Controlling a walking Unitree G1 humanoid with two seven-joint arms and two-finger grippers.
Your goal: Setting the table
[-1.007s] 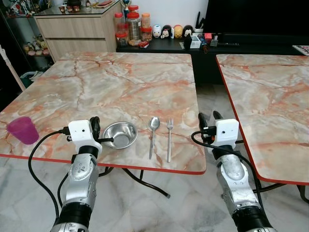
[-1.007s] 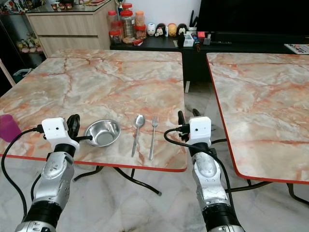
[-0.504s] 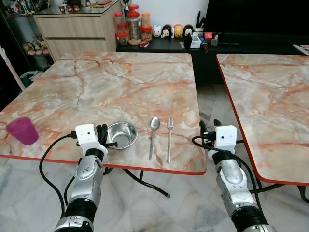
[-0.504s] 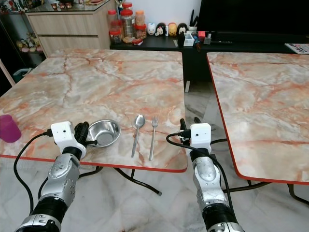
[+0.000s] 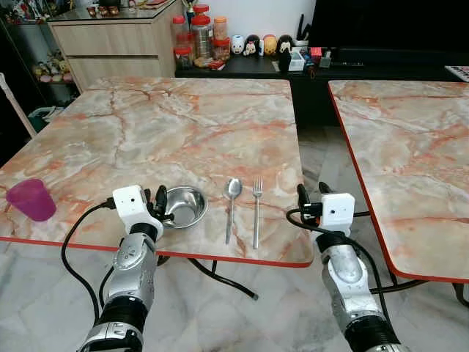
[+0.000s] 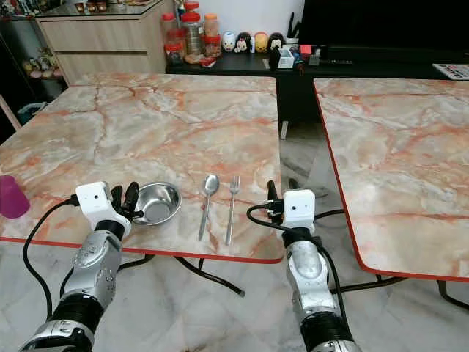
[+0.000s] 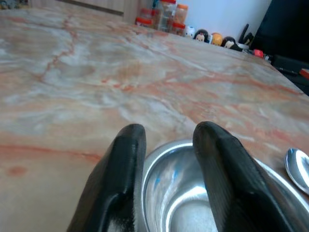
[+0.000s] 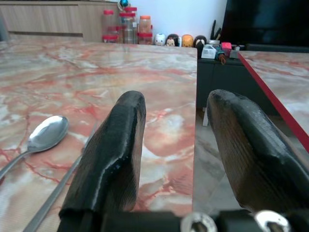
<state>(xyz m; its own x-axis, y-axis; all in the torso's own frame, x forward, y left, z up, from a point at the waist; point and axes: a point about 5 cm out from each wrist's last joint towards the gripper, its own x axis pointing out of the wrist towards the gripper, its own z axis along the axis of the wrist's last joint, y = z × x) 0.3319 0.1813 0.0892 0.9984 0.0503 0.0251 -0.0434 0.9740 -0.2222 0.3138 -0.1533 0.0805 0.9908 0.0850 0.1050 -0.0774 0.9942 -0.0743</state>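
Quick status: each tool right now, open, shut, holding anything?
Left tool: open, fingers hovering at the left rim of the steel bowl, not clamped.
Right tool: open, holding nothing, at the table edge.

Bowl (image 5: 182, 206) left of spoon (image 5: 231, 205), fork (image 5: 256, 211)

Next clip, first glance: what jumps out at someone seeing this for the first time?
A small place setting sits at the near edge of the marble table: a steel bowl, then a spoon and fork side by side to its right. The left gripper hovers at the bowl's left rim. A purple cup stands far left.
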